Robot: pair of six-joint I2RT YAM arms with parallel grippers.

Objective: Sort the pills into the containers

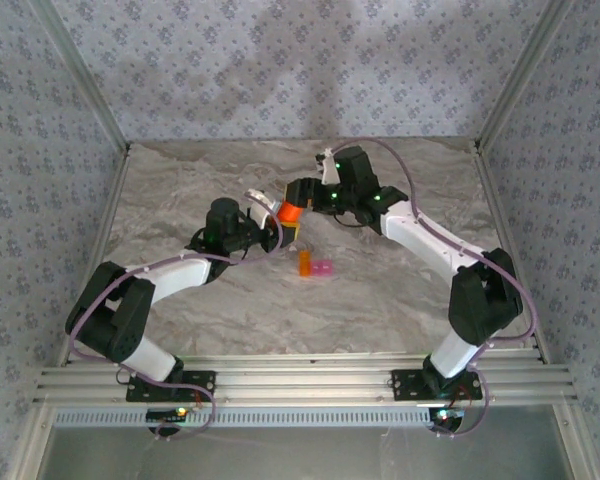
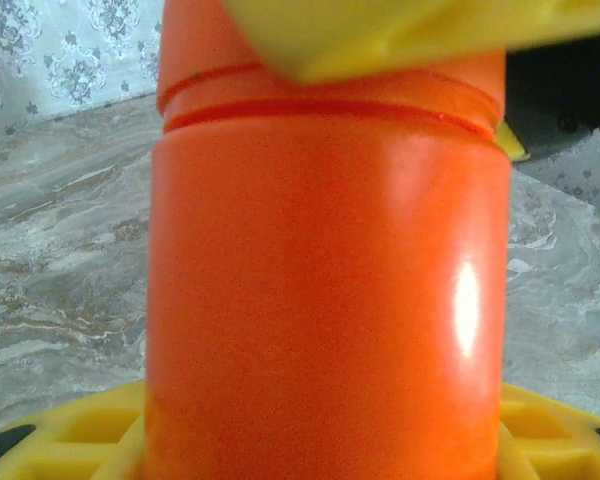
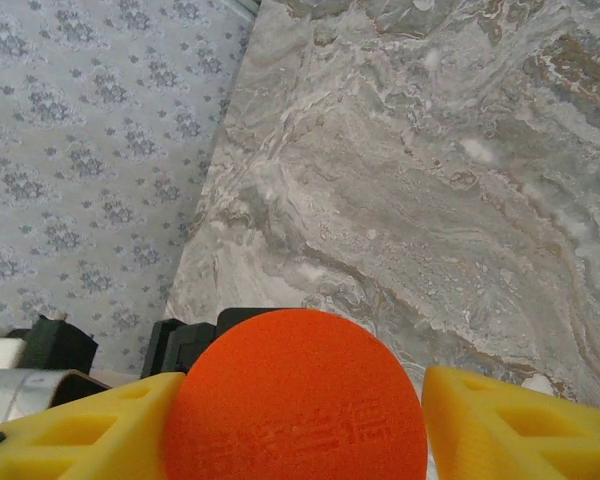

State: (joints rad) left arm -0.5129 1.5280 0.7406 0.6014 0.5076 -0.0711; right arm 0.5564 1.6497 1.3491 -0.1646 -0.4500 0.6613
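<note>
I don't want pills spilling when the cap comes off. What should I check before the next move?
1. Hold by left gripper on bottle: ok.
2. Fingers of right gripper flank cap: ok.
3. Tight squeeze on cap: cannot tell.
4. Both containers on table, apart from arms: ok.
5. Open containers: cannot tell.

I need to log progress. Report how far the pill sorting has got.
Done: nothing visibly sorted; the orange and pink containers sit on the table, contents too small to tell. In hand: the left gripper holds the orange bottle, and the right gripper straddles its cap. Left: uncapping, then the sorting itself.
</note>
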